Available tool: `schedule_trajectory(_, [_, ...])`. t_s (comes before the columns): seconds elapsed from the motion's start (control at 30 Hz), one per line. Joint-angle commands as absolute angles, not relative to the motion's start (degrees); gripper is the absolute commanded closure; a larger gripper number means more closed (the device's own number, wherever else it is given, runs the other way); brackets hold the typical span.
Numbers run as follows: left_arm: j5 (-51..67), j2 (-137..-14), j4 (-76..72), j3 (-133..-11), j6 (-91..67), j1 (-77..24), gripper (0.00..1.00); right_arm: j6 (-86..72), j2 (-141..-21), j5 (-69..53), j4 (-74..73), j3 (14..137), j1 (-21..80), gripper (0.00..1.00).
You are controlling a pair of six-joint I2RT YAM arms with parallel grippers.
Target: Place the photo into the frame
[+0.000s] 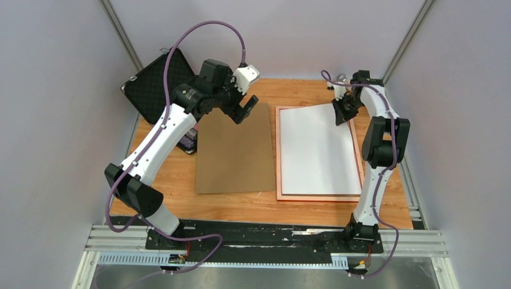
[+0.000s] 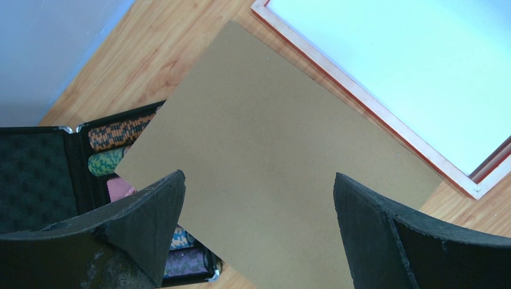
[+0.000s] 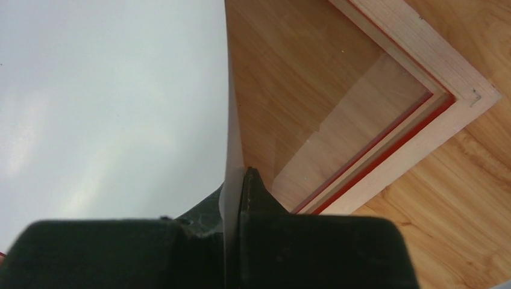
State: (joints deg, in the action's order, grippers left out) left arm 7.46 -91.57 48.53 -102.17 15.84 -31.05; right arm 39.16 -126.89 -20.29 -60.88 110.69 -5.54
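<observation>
The photo (image 1: 316, 150) lies white back up inside the frame (image 1: 319, 197), whose pinkish-copper face is up with a red edge showing. Its far right corner is lifted off the glass. My right gripper (image 1: 341, 113) is shut on that corner; in the right wrist view the photo's edge (image 3: 231, 120) is pinched between the fingers (image 3: 256, 186), with the frame corner (image 3: 464, 96) beyond. My left gripper (image 1: 246, 111) hangs open above the far end of the brown backing board (image 1: 232, 150), nothing between its fingers (image 2: 150, 211).
The brown backing board (image 2: 259, 144) lies left of the frame on the wooden table (image 1: 241, 208). An open black foam-lined case (image 1: 158, 81) stands at the far left, with patterned rolls (image 2: 117, 132) in its lower half.
</observation>
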Motion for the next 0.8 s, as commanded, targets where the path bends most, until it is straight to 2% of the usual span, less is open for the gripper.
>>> schedule_trajectory(0.0, [7.8,-91.1,47.0,-102.9,16.6,-31.0,0.00,36.4,-127.9,-21.6,-61.9,113.2,-5.3,1.00])
schedule_trajectory(0.77, [7.6,-90.7,46.8,-101.8,17.1,-31.0,0.00,36.8,-129.5,-16.7,-61.5,114.5,-5.3,0.97])
